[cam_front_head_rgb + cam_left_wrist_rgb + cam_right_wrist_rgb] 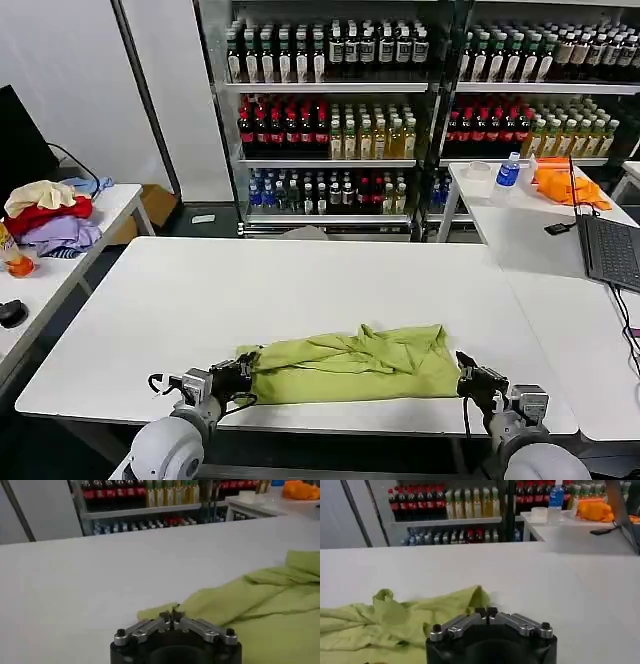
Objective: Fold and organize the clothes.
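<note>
The clothes are one lime-green T-shirt point(350, 365) lying rumpled and roughly folded into a wide strip near the table's front edge. It also shows in the left wrist view point(260, 605) and in the right wrist view point(395, 622). My left gripper point(243, 372) sits at the shirt's left end, shut, its tips point(172, 616) right at the cloth's edge with no fabric seen clamped. At the shirt's right end my right gripper point(464, 374) is also shut point(486, 612). It stands just short of the shirt's corner and holds nothing.
A heap of cream, red and lilac garments point(50, 215) lies on the left side table. A bright orange cloth point(565, 182), a water bottle point(508, 170) and a laptop point(610, 250) are on the right table. Drink shelves point(400, 110) stand behind. The white table point(300, 290) is bare beyond the shirt.
</note>
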You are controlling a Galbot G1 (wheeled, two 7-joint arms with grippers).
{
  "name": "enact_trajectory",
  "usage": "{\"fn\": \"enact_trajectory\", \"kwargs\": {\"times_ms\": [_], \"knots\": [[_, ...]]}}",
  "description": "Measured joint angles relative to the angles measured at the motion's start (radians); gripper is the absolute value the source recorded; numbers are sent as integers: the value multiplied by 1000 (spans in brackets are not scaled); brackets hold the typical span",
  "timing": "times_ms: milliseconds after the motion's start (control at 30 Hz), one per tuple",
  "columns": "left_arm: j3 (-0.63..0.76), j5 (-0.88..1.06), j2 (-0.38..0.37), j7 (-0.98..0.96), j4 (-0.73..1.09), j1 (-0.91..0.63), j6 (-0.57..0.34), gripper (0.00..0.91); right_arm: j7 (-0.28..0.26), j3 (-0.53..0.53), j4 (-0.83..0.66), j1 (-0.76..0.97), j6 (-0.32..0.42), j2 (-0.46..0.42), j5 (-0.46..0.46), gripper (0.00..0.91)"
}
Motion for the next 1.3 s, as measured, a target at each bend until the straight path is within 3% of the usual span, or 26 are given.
{"fn": "enact_trajectory", "kwargs": {"times_ms": [233, 667, 900, 933, 967, 1000, 1033, 1300], "knots": [[-9, 10, -13, 10, -15, 6, -10, 907, 0, -49, -9, 46, 0, 0, -3, 907], [-49, 21, -43, -2, -37, 36, -36, 907, 26, -250, -120, 193, 0, 44, -23, 907], [-57, 29, -62, -8, -39, 50, -39, 907, 42, -290, -164, 211, 0, 60, -30, 907], [-58, 30, -64, -8, -39, 52, -39, 907, 43, -292, -166, 210, 0, 63, -30, 826], [-58, 31, -66, -8, -40, 53, -39, 907, 43, -293, -167, 209, 0, 65, -29, 665], [-58, 33, -67, -8, -40, 54, -39, 907, 43, -295, -169, 208, 0, 67, -28, 242], [-58, 33, -69, -8, -41, 54, -39, 907, 45, -296, -170, 207, 0, 70, -27, 20], [-57, 35, -72, -10, -45, 49, -39, 907, 50, -298, -170, 192, 14, 85, -6, 0]]}}
